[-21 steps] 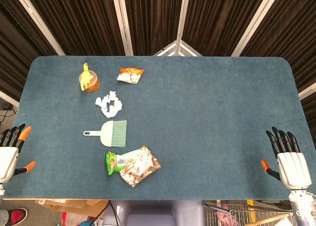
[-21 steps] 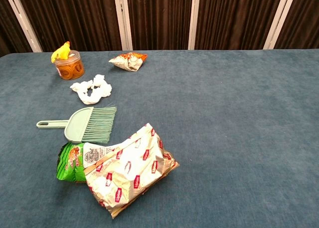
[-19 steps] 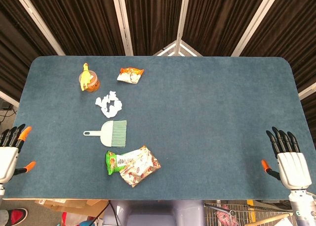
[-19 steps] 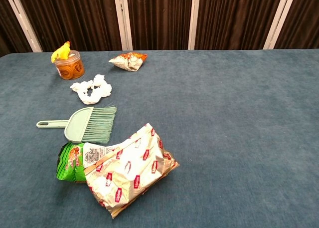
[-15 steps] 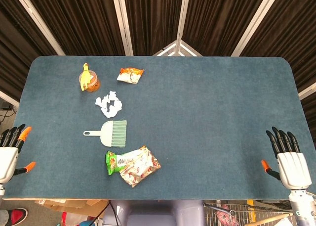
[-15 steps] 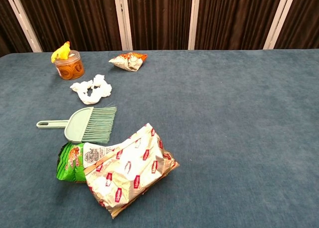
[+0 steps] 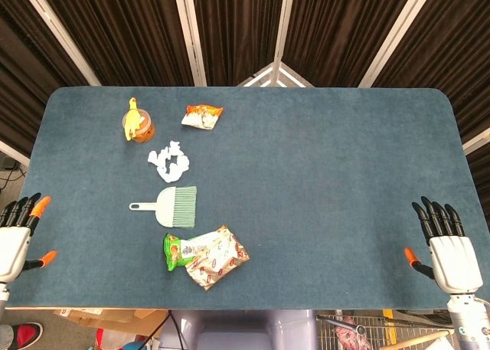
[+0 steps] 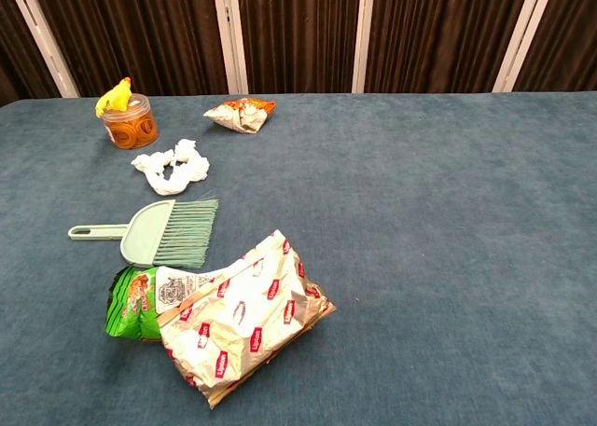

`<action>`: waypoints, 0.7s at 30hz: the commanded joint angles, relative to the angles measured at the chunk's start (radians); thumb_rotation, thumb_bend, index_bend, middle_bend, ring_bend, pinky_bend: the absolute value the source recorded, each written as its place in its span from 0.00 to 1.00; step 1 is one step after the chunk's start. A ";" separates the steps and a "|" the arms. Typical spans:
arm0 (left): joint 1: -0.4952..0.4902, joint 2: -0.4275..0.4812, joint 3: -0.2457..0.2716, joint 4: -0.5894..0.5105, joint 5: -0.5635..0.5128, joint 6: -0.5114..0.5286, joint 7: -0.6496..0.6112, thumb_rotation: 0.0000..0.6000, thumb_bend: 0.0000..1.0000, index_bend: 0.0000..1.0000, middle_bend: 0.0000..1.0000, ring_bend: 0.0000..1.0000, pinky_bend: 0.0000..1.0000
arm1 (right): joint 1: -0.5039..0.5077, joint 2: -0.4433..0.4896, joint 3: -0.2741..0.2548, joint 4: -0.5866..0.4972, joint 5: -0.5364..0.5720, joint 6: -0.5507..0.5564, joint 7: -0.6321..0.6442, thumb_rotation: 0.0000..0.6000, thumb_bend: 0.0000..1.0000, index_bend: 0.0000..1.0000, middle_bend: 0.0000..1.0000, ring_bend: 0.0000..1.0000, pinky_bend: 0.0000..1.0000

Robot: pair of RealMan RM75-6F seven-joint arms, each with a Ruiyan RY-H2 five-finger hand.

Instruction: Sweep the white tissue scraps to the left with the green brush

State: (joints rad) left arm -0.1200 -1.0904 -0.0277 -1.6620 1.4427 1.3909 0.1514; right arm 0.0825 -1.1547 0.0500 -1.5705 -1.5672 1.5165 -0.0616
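Light: bright, even, seemingly from overhead.
Shadows: soft and short under the snack bags (image 8: 224, 319).
Glare: none on the table (image 7: 321, 174).
Focus: both views sharp.

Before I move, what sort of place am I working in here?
Probably a lab or staging booth: a blue felt-covered table, dark curtains behind it on white frame poles, and clutter on the floor by the near edge.

A big blue table (image 7: 321, 181) holds a green brush (image 7: 172, 204) near the middle left. White tissue scraps (image 7: 168, 161) sit at its 12 o'clock, snack bags (image 7: 204, 257) at 6, an orange jar (image 7: 138, 125) at 11, a crumpled wrapper (image 7: 202, 116) at 1
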 commanded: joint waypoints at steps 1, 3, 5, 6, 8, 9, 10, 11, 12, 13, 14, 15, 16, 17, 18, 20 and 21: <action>-0.021 0.010 -0.013 -0.018 -0.009 -0.021 0.020 1.00 0.00 0.00 0.02 0.04 0.14 | 0.001 0.001 -0.002 -0.003 0.001 -0.006 0.002 1.00 0.30 0.00 0.00 0.00 0.00; -0.046 0.015 -0.031 -0.033 -0.011 -0.035 0.049 1.00 0.00 0.00 0.09 0.12 0.23 | 0.002 0.002 -0.003 -0.004 0.000 -0.009 0.002 1.00 0.30 0.00 0.00 0.00 0.00; -0.070 0.012 -0.049 -0.043 -0.018 -0.051 0.079 1.00 0.00 0.00 0.19 0.23 0.35 | 0.003 0.002 -0.003 -0.006 0.000 -0.010 0.004 1.00 0.30 0.00 0.00 0.00 0.00; -0.088 0.010 -0.061 -0.052 -0.027 -0.067 0.096 1.00 0.00 0.00 0.23 0.28 0.39 | 0.004 0.001 -0.003 -0.007 0.001 -0.011 0.004 1.00 0.30 0.00 0.00 0.00 0.00; -0.110 0.005 -0.075 -0.063 -0.042 -0.092 0.112 1.00 0.00 0.01 0.39 0.42 0.50 | 0.006 0.001 -0.003 -0.007 0.001 -0.016 0.004 1.00 0.30 0.00 0.00 0.00 0.00; -0.128 0.000 -0.085 -0.071 -0.056 -0.114 0.122 1.00 0.01 0.02 0.45 0.46 0.54 | 0.007 0.002 -0.004 -0.008 0.002 -0.018 0.003 1.00 0.30 0.00 0.00 0.00 0.00; -0.154 -0.006 -0.100 -0.081 -0.082 -0.149 0.139 1.00 0.02 0.04 0.51 0.52 0.57 | 0.008 0.002 -0.004 -0.009 0.002 -0.021 0.004 1.00 0.30 0.00 0.00 0.00 0.00; -0.170 -0.010 -0.108 -0.088 -0.102 -0.172 0.152 1.00 0.05 0.08 0.58 0.58 0.62 | 0.008 0.002 -0.004 -0.009 0.003 -0.023 0.004 1.00 0.30 0.00 0.00 0.00 0.00; -0.192 -0.017 -0.121 -0.094 -0.131 -0.199 0.172 1.00 0.08 0.13 0.65 0.65 0.66 | 0.009 0.003 -0.003 -0.010 0.004 -0.024 0.006 1.00 0.30 0.00 0.00 0.00 0.00; -0.207 -0.024 -0.128 -0.095 -0.147 -0.216 0.187 1.00 0.10 0.17 0.70 0.69 0.69 | 0.009 0.003 -0.004 -0.009 0.004 -0.024 0.007 1.00 0.30 0.00 0.00 0.00 0.00; -0.228 -0.037 -0.138 -0.093 -0.173 -0.238 0.212 1.00 0.14 0.24 0.78 0.76 0.72 | 0.010 0.003 -0.004 -0.009 0.004 -0.025 0.010 1.00 0.30 0.00 0.00 0.00 0.00; -0.246 -0.050 -0.147 -0.089 -0.198 -0.254 0.233 1.00 0.17 0.29 0.83 0.80 0.76 | 0.011 0.003 -0.003 -0.011 0.005 -0.027 0.011 1.00 0.30 0.00 0.00 0.00 0.00; -0.259 -0.062 -0.153 -0.084 -0.216 -0.267 0.247 1.00 0.20 0.34 0.89 0.86 0.80 | 0.011 0.003 -0.003 -0.012 0.006 -0.028 0.012 1.00 0.30 0.00 0.00 0.00 0.00; -0.278 -0.080 -0.160 -0.076 -0.243 -0.285 0.265 1.00 0.23 0.39 0.93 0.90 0.83 | 0.012 0.004 -0.003 -0.013 0.007 -0.029 0.014 1.00 0.30 0.00 0.00 0.00 0.00; -0.295 -0.095 -0.166 -0.068 -0.271 -0.303 0.284 1.00 0.24 0.41 0.95 0.92 0.85 | 0.012 0.005 -0.002 -0.014 0.008 -0.030 0.016 1.00 0.30 0.00 0.00 0.00 0.00; -0.324 -0.120 -0.174 -0.054 -0.328 -0.335 0.314 1.00 0.29 0.47 0.98 0.97 0.91 | 0.013 0.006 -0.002 -0.015 0.008 -0.031 0.020 1.00 0.30 0.00 0.00 0.00 0.00; -0.340 -0.134 -0.179 -0.046 -0.362 -0.351 0.331 1.00 0.30 0.49 0.99 0.98 0.94 | 0.012 0.007 -0.002 -0.015 0.008 -0.031 0.022 1.00 0.30 0.00 0.00 0.00 0.00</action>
State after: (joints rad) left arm -0.4174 -1.1864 -0.1873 -1.7270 1.1431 1.0835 0.4383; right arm 0.0949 -1.1481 0.0477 -1.5854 -1.5589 1.4858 -0.0400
